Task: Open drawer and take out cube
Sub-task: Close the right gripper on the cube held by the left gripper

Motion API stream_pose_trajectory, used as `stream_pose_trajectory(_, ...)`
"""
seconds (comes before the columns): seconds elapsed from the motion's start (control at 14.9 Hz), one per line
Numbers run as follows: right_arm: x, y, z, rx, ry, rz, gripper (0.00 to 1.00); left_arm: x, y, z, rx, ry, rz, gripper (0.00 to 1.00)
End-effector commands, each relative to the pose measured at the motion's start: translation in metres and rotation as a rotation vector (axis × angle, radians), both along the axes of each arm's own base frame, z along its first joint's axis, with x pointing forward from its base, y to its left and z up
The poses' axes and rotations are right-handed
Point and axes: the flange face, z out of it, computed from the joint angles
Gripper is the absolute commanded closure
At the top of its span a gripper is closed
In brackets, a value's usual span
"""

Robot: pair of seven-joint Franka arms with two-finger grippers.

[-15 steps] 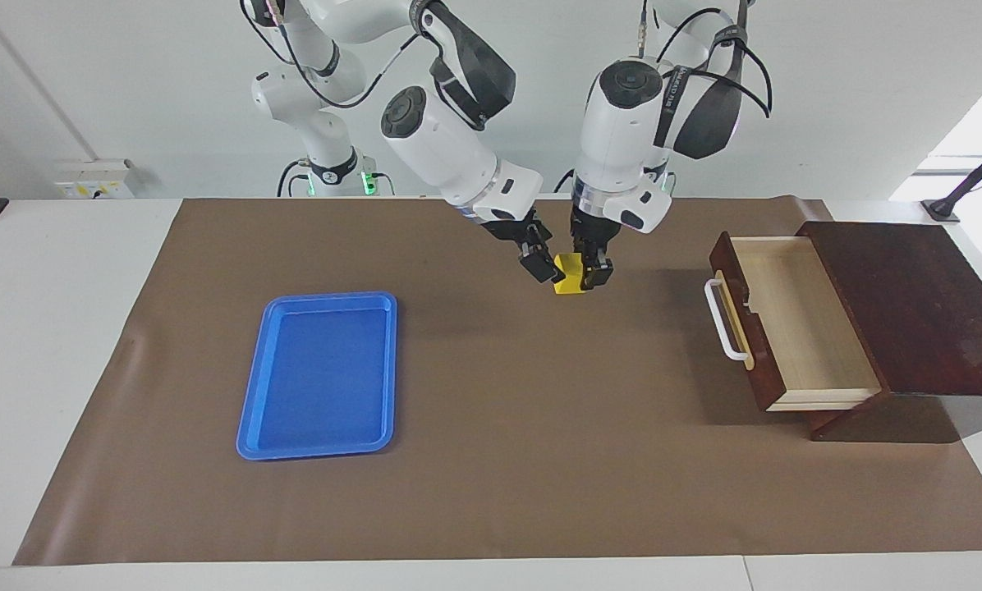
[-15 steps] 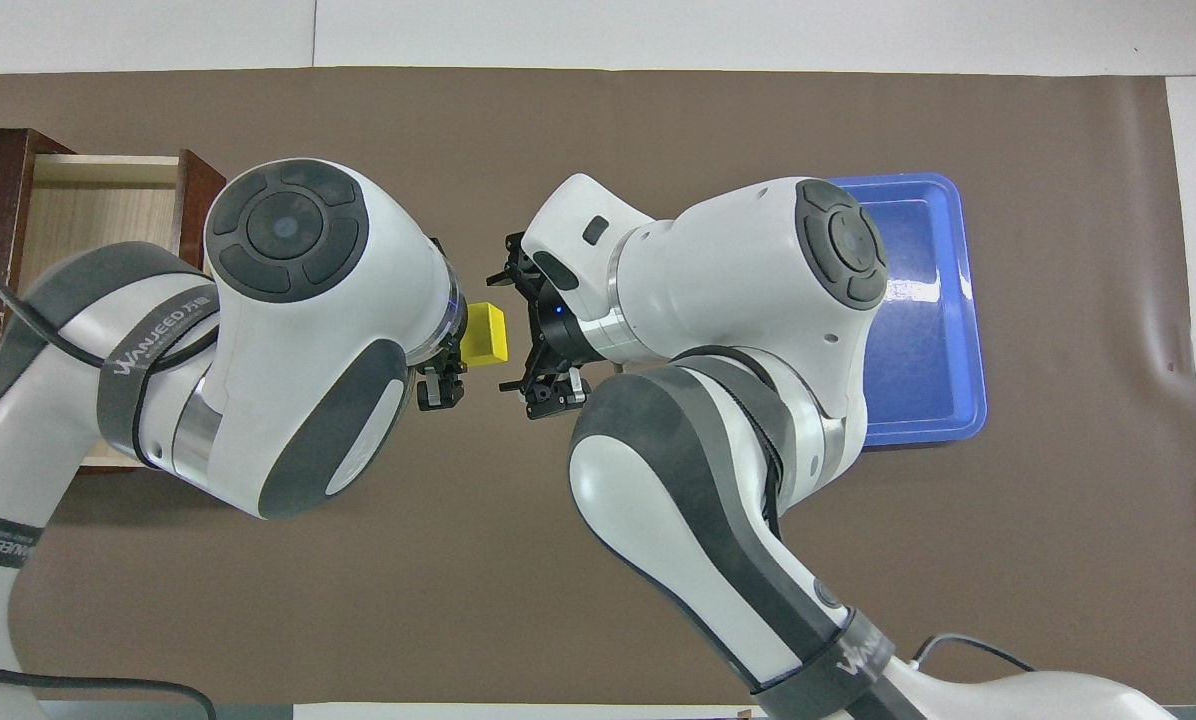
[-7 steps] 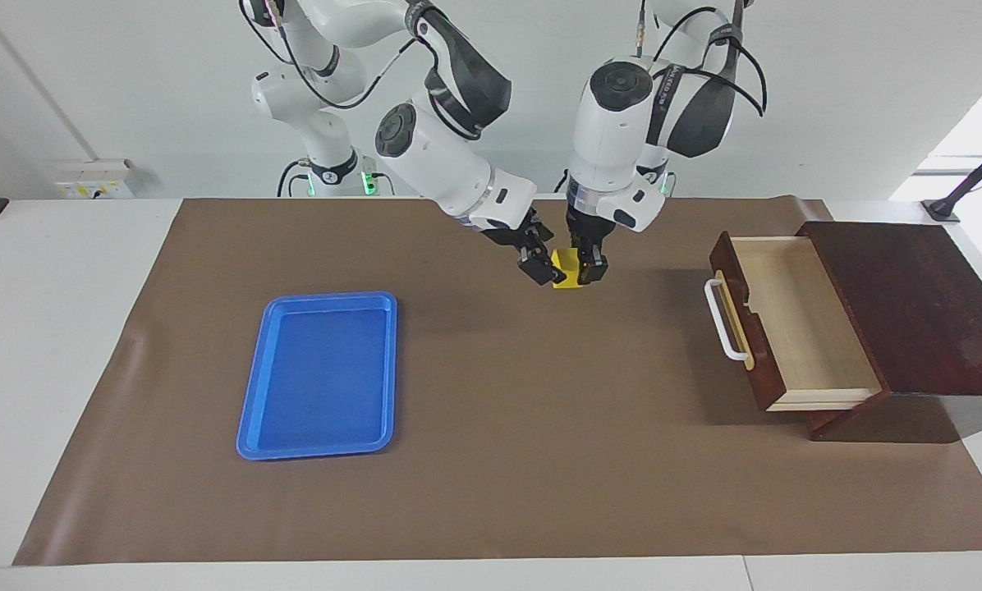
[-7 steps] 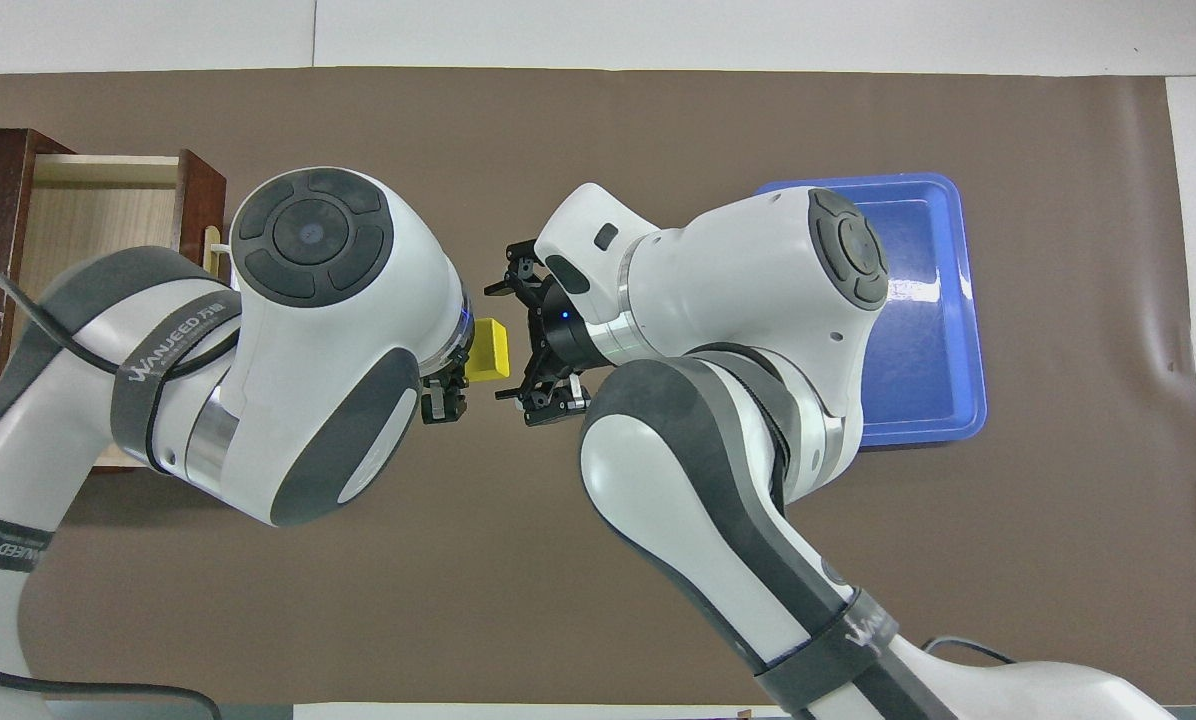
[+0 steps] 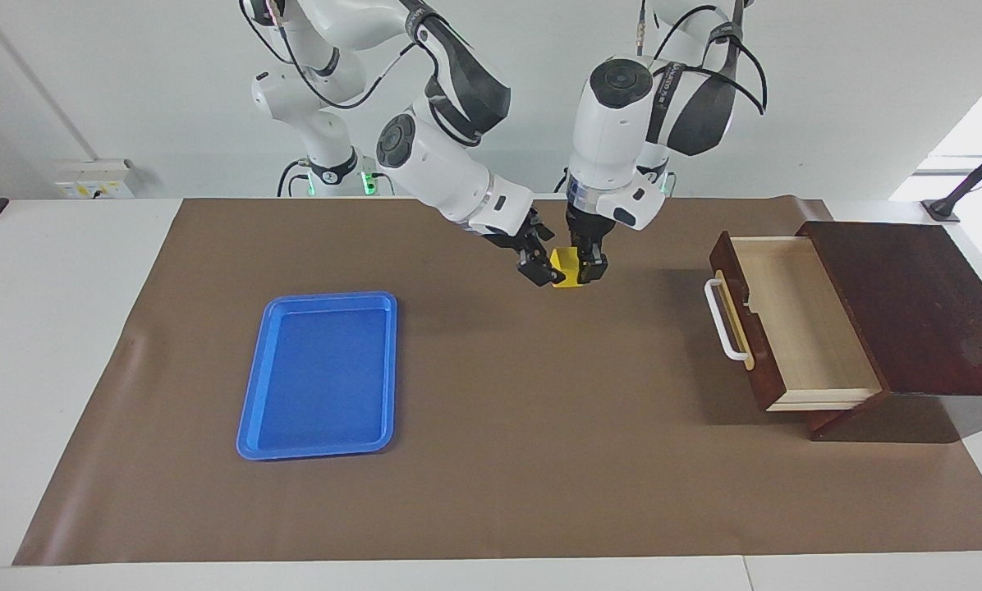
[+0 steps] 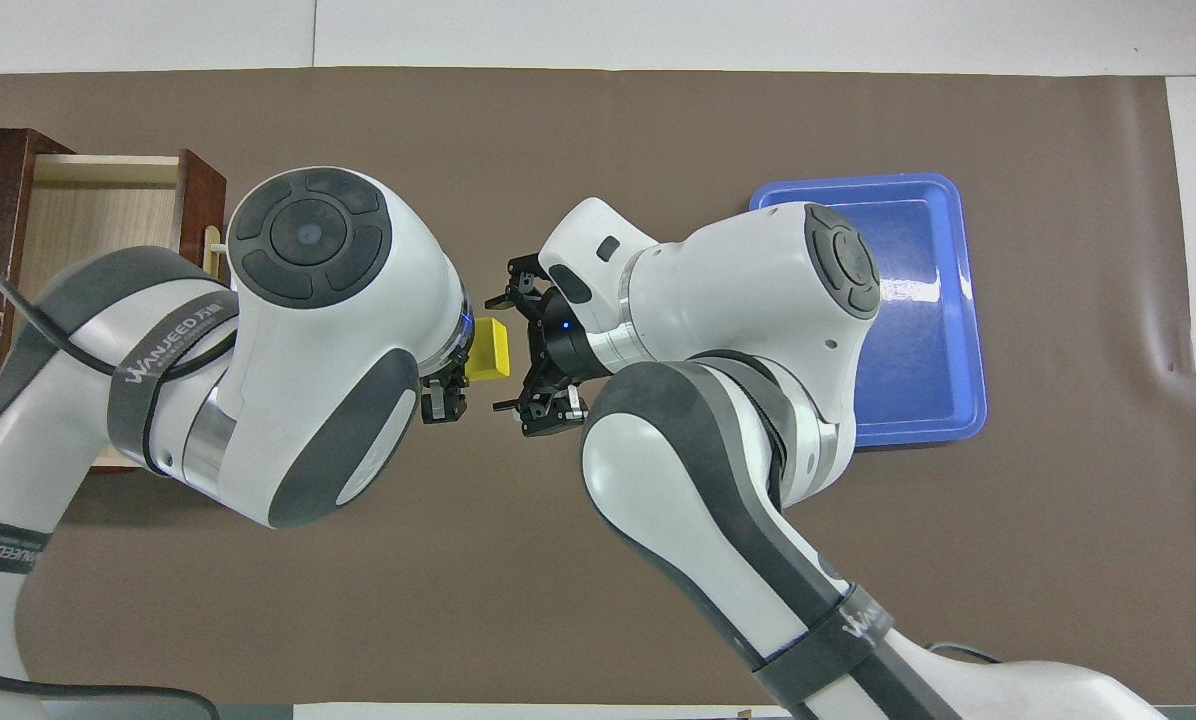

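Handover | I held cube pinched in left gripper above mat | right gripper spread beside it to receive | drawer open, empty.

One camera faces the robots; another looks steeply down.

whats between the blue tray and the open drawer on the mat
In the facing view, no object rests on the mat between the blue tray and the drawer; above that stretch the left pincer holds the cube, the right pincer beside it.
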Motion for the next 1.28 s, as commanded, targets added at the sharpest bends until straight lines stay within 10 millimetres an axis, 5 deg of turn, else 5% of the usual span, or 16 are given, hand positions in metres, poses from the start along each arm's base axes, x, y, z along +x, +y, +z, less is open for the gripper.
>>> stream_pose_trajectory(0.0,-0.008,-0.004,0.003,0.027,0.003,0.013,0.0,-0.006,0.0,0.006,0.019,-0.004,0.009,1.0)
stream_pose_trajectory(0.94,-0.036,0.021,-0.008,0.015,-0.017,0.032,0.0,-0.006,0.001,0.008,0.02,-0.003,0.008,1.0)
stream_pose_trajectory(1.01,-0.038,0.023,-0.008,0.016,-0.014,0.031,0.06,-0.006,0.001,0.008,0.02,-0.003,0.01,1.0)
stream_pose_trajectory(1.21,-0.037,0.023,-0.008,0.015,-0.01,0.029,0.47,-0.006,0.001,0.01,0.022,-0.007,0.007,1.0)
